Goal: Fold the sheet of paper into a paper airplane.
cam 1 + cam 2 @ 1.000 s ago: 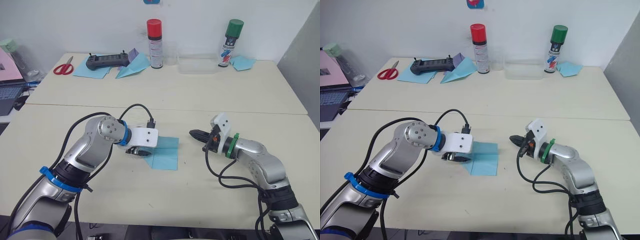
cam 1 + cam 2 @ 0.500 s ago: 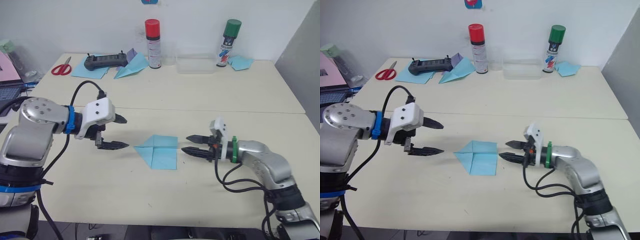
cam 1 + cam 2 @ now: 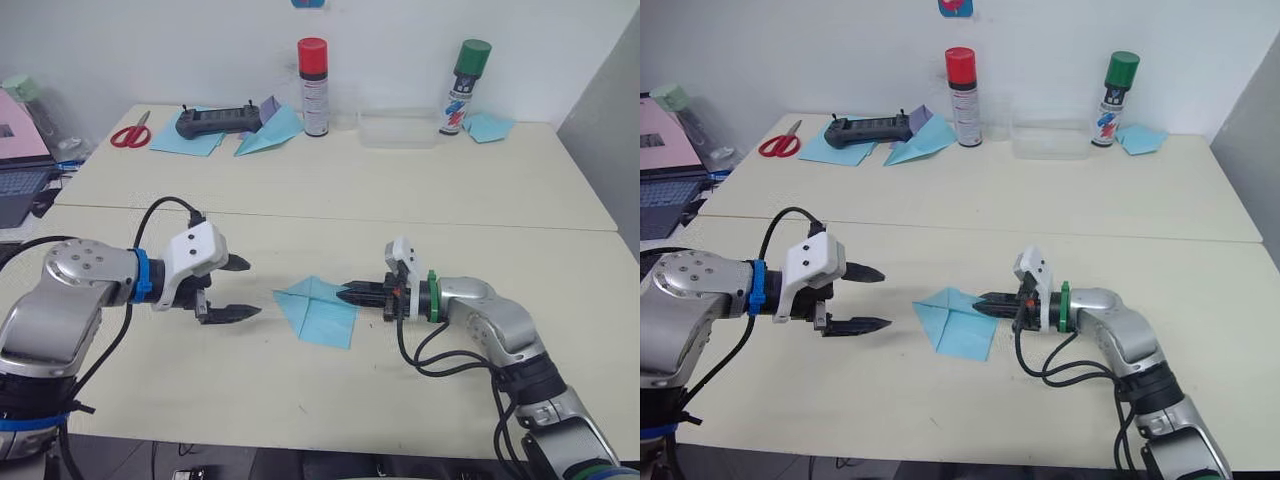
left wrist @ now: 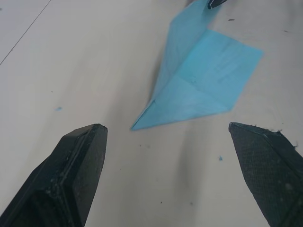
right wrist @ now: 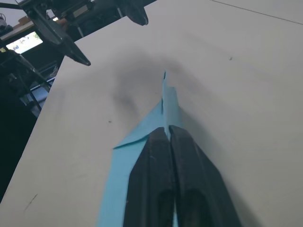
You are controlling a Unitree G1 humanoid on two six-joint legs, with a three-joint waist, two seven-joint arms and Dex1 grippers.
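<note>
Right pincer (image 3: 347, 294): clamped on the sheet of paper, black fingers (image 5: 165, 179) pressed together over a raised fold along the sheet's right side; reached in low over the counter from the right edge.
Left pincer (image 3: 246, 289): fingers spread wide apart, held nothing; hovered just above the counter, near the sheet's pointed end but clear of it, tips aimed at it.
Sheet of paper (image 3: 318, 312): light blue, partly folded, one end brought to a point facing the left pincer, the other end square; lay on the near counter about midway between its left and right edges; one flap lifted off the surface where the right pincer gripped, the rest flat.
Near counter (image 3: 300, 400): pale cream; seam with the far counter ran across behind both arms.
Far counter, left part: red-handled scissors (image 3: 130, 133) close to the left edge; dark handheld controller (image 3: 215, 120) resting on flat light-blue sheets (image 3: 185, 141); larger light-blue dart (image 3: 268, 132) just beside it, purple scrap at its back.
Far counter, back edge: red-capped spray can (image 3: 313, 87) upright near the middle; clear plastic tray (image 3: 397, 129) next along; green-capped spray can (image 3: 463, 87) upright beyond the tray; another folded light-blue piece (image 3: 489, 126) touching or just beside that can, toward the right edge.
</note>
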